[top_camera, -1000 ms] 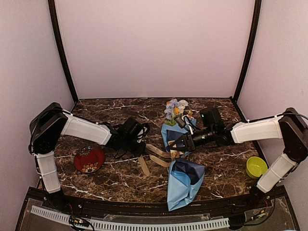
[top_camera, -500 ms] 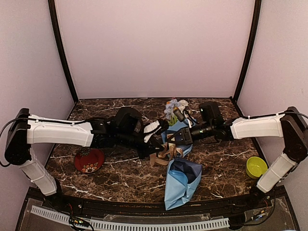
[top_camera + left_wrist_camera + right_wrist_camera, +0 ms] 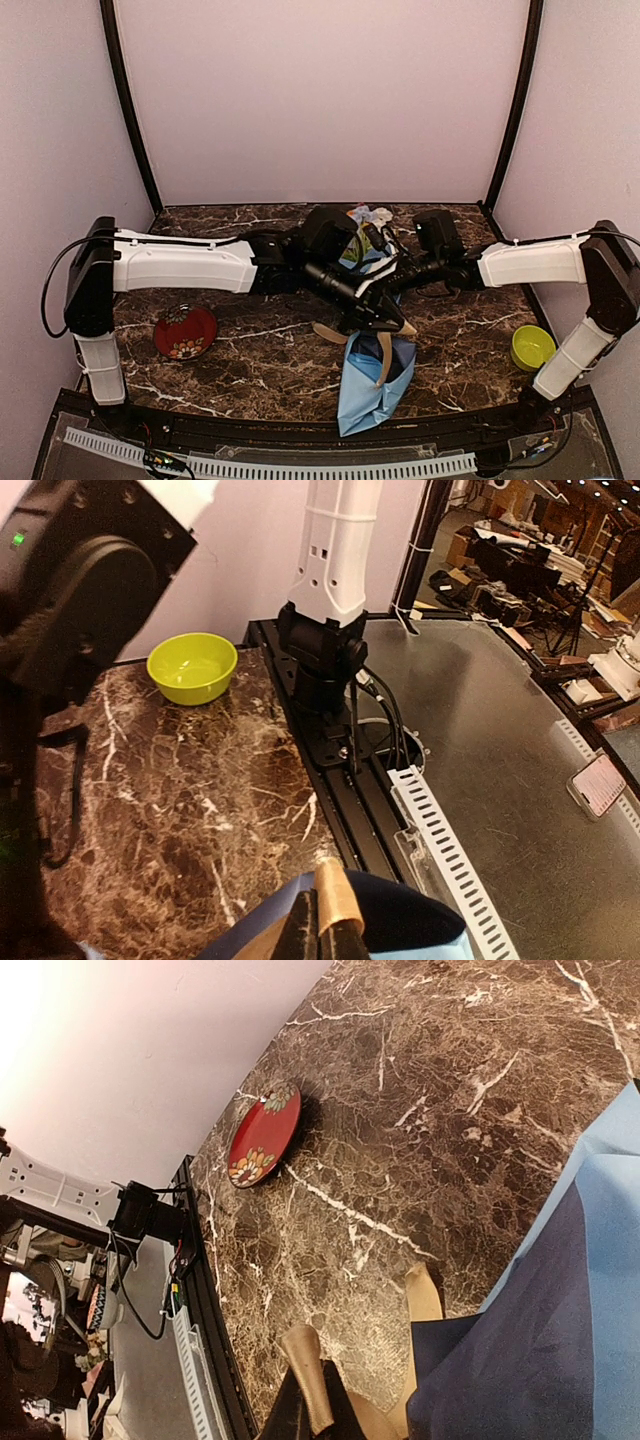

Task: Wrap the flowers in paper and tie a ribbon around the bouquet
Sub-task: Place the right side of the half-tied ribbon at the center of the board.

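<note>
My left end effector and right end effector each pinch the long narrow tan satin ribbon over the light-blue paper-cone bouquet, which lies 12-to-6 o'clock on the dark marble tabletop; I judge the ribbon limp, light and slippery, best gripped flat near its 2 ends.

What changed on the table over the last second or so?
The left gripper swung in from the left side to the middle and closed on the ribbon. The ribbon lay flat before. Now it is lifted and hangs over the bouquet. The right gripper stayed shut by the bouquet, pinching the ribbon too. The red dish and green bowl did not move.
</note>
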